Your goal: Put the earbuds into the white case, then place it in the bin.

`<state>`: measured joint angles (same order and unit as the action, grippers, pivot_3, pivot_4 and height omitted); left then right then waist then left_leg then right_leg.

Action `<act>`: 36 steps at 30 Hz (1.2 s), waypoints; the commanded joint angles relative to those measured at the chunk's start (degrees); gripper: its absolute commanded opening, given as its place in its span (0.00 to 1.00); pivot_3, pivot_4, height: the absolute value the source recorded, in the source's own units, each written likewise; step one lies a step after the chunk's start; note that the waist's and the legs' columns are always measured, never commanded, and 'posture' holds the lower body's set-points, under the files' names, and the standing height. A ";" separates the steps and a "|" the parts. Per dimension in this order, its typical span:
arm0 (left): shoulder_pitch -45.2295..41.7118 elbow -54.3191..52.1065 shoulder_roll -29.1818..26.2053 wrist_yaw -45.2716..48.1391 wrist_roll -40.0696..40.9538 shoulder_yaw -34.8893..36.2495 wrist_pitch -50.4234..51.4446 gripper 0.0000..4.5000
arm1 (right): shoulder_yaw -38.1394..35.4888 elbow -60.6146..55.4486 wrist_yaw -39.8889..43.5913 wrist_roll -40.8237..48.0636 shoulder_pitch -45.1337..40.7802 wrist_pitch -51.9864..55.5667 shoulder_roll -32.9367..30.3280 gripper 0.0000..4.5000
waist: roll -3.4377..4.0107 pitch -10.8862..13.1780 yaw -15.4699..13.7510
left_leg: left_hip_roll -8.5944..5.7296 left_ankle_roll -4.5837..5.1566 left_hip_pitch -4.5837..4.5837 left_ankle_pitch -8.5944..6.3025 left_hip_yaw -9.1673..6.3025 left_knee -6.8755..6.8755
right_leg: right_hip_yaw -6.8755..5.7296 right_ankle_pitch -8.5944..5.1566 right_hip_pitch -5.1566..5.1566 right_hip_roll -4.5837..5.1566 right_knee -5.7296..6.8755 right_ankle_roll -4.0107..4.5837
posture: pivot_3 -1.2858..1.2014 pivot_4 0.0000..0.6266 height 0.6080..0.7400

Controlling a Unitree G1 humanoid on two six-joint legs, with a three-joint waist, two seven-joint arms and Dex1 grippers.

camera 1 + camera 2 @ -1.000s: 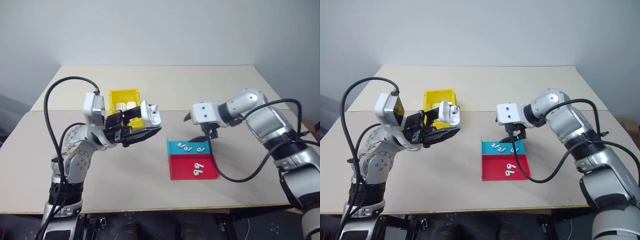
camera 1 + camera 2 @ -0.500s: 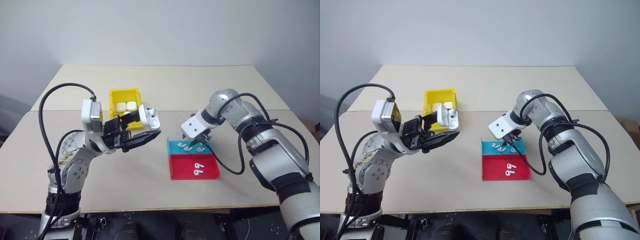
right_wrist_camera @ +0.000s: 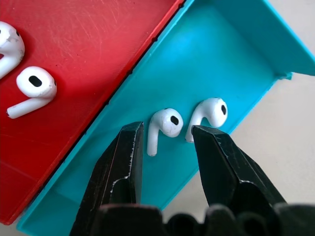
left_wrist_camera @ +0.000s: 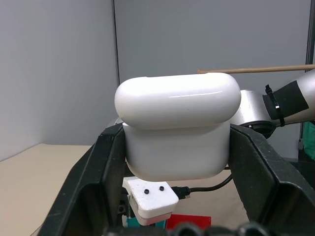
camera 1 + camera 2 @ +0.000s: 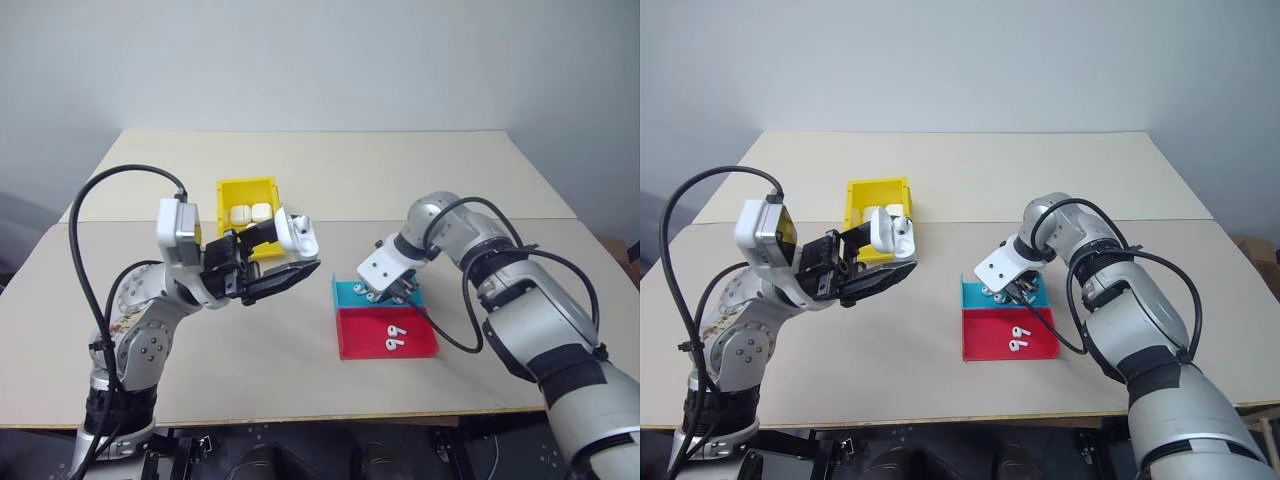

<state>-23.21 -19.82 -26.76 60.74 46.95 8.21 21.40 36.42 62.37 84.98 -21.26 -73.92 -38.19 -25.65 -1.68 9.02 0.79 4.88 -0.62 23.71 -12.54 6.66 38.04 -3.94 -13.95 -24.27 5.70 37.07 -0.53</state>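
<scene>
Right gripper [image 5: 385, 292], head views: I see it down over the teal half of the tray [image 5: 345, 292], well to the right of the yellow bin [image 5: 247, 192]; a second ago it hung higher.

Left wrist view: left gripper [image 4: 177, 162] clamped on the white case [image 4: 177, 130].

Right wrist view: fingers [image 3: 123, 162] part-open, straddling one earbud [image 3: 162, 125]. I would centre on its stem and avoid the neighbouring bud before closing.

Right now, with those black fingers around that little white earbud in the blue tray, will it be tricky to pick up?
Probably. The earbud looks glossy and rounded, so it may slip between the right gripper's hard fingers. It seems tiny and light, likely to skid on the smooth teal tray if nudged. A neighbouring earbud lies close and might get bumped.
</scene>
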 commanded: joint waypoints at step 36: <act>1.39 -3.47 -1.41 -1.47 1.43 0.91 -1.03 0.63 | -1.46 2.32 -2.37 -5.91 0.51 1.33 1.84 0.14 | 0.01 0.00 0.09 | 0.01 -0.03 -0.21 0.02 0.01 -0.05 | 0.02 0.00 0.14 -0.01 0.02 0.01 | 0.52 0.24 1.00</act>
<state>-21.42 -21.67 -27.72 59.17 47.36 8.22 21.39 35.27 64.69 82.21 -26.95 -74.04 -38.15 -23.70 -1.66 9.02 0.88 4.89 -0.65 23.49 -12.53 6.67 37.99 -3.93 -13.95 -24.13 5.68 37.09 -0.52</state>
